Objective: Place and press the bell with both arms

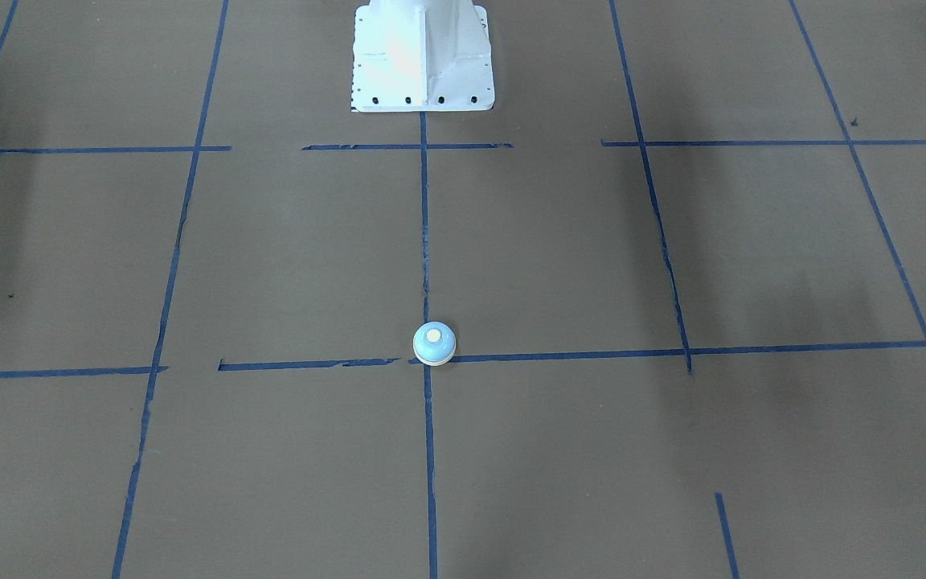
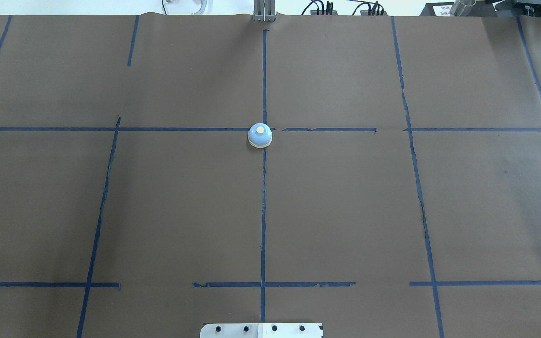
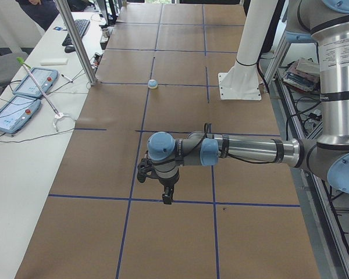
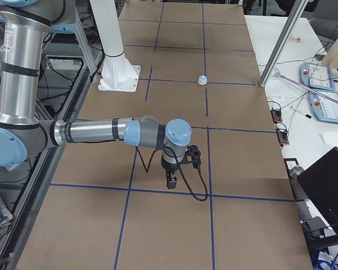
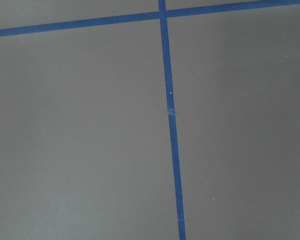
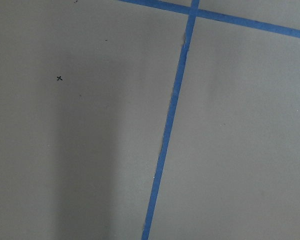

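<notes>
Since bell [image 2: 260,135] looks small, rigid, light w/ slick dome, prob best gripped low on cream base ring, button pressed from top. Light-blue dome, cream button. Upright on tape cross, 12 o'clock of pedestal [image 2: 261,330]. Left gripper [image 3: 167,195] & right gripper [image 4: 172,181] well apart from it; open/closed can't tell.

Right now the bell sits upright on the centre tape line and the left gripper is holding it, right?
Not quite. The bell sits upright on the centre tape line, but the left gripper is not holding it. It hangs far from the bell, as the exterior left view shows.
</notes>
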